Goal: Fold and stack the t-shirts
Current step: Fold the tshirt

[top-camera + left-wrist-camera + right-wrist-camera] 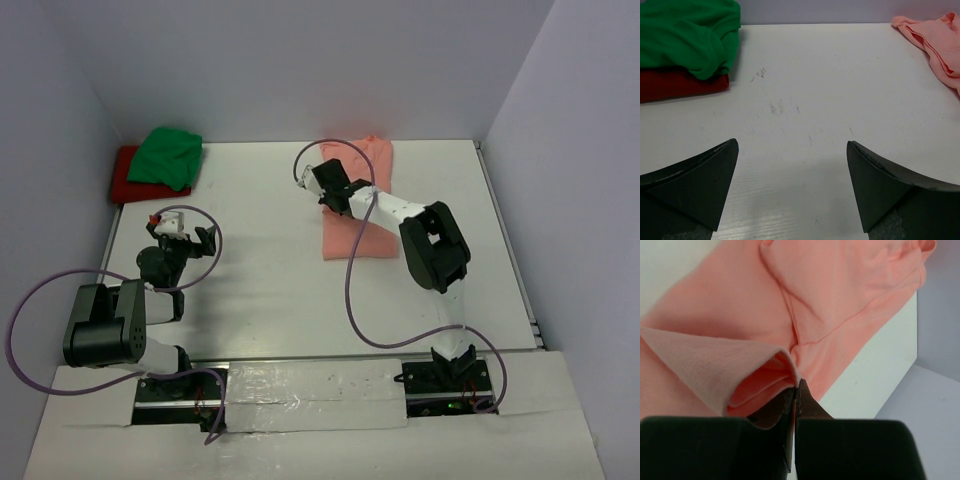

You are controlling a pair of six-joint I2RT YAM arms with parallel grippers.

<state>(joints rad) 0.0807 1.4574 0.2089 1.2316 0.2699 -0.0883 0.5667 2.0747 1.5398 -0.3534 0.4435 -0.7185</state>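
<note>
The salmon-pink t-shirt (360, 215) lies partly folded at the back middle of the table; it also shows in the right wrist view (840, 295) and in the left wrist view (935, 40). My right gripper (328, 195) (796, 387) is shut on a folded edge of the pink shirt and holds it lifted over the rest. The bright green t-shirt (168, 157) (685, 35) lies bunched on the folded red t-shirt (122, 175) (680, 85) at the back left. My left gripper (190, 240) (792, 150) is open and empty over bare table, near the left side.
The white table (270, 290) is walled at the back and both sides. A white strip (310, 385) runs along the near edge between the arm bases. Purple cables loop from both arms over the table.
</note>
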